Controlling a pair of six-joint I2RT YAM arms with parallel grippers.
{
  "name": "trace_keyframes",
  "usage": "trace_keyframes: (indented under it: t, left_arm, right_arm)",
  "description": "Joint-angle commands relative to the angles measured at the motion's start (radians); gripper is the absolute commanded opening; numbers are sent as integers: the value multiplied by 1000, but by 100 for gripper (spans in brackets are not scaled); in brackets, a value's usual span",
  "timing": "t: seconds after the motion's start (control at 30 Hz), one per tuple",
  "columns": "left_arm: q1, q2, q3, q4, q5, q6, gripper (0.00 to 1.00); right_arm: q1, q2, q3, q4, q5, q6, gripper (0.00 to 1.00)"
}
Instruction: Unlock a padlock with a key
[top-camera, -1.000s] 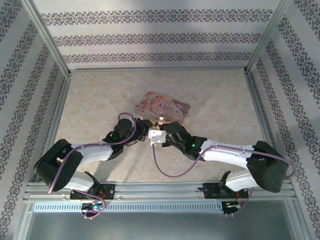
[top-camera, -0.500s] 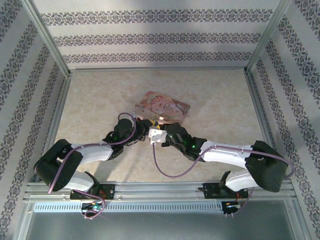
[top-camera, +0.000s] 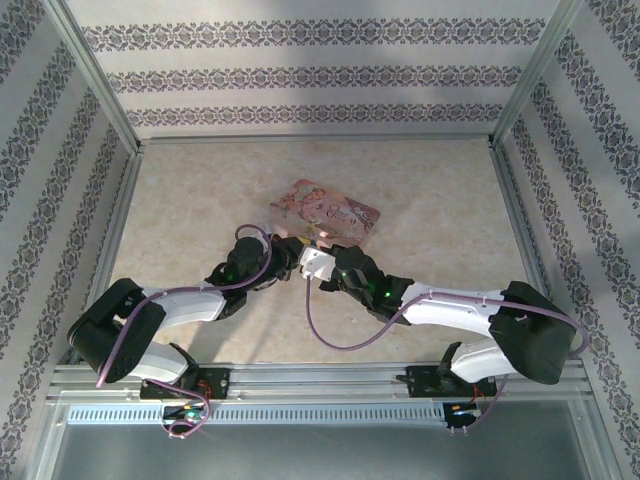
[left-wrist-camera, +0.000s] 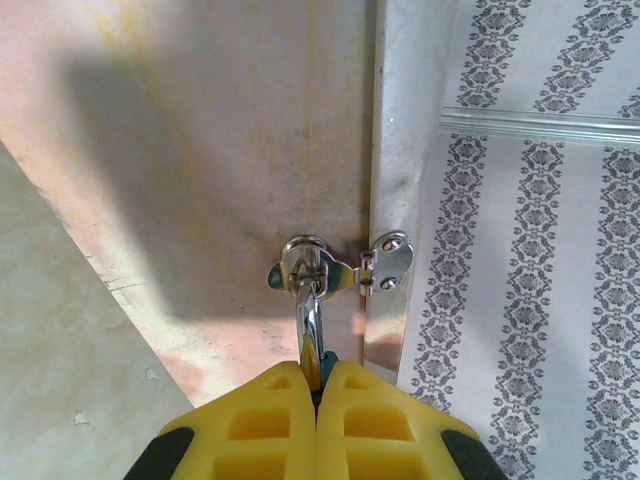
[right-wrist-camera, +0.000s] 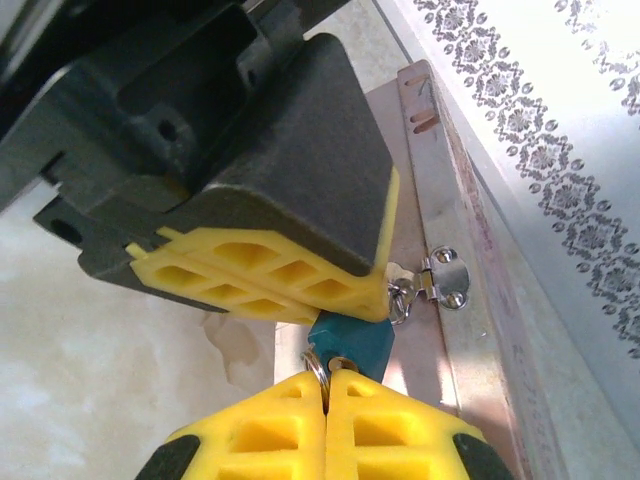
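Note:
The padlock (right-wrist-camera: 352, 342) has a small teal-blue body, and its silvery shackle (left-wrist-camera: 310, 330) runs through the metal hasp (left-wrist-camera: 385, 265) of the flat pink box (top-camera: 325, 212). My left gripper (left-wrist-camera: 318, 372) is shut on the padlock's shackle, and its yellow fingers (right-wrist-camera: 270, 280) press on the lock from above in the right wrist view. The key (right-wrist-camera: 341, 365) sits in the bottom of the lock with a thin ring (right-wrist-camera: 316, 366) beside it. My right gripper (right-wrist-camera: 327, 378) is shut on the key's head. Both grippers meet at the box's near edge, left gripper (top-camera: 286, 254) and right gripper (top-camera: 303, 250).
The pink box lies mid-table on the pale marbled top (top-camera: 200, 200). Aluminium frame rails (top-camera: 110, 240) and patterned walls (top-camera: 320, 75) close in the table on three sides. A purple cable (top-camera: 330, 340) loops below the right arm.
The right wrist has turned slightly. The left arm has barely moved. Both grips have stayed shut.

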Motion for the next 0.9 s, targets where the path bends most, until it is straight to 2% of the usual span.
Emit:
trace_keyframes:
  t: [0.0,0.87]
  left_arm:
    - [-18,-14,7,64,36,5,0]
    - [-23,18,-10,53,24,29,0]
  right_arm:
    - [12,20,-9,132,-18,129,0]
    - [28,122,-149,474,-17,615,0]
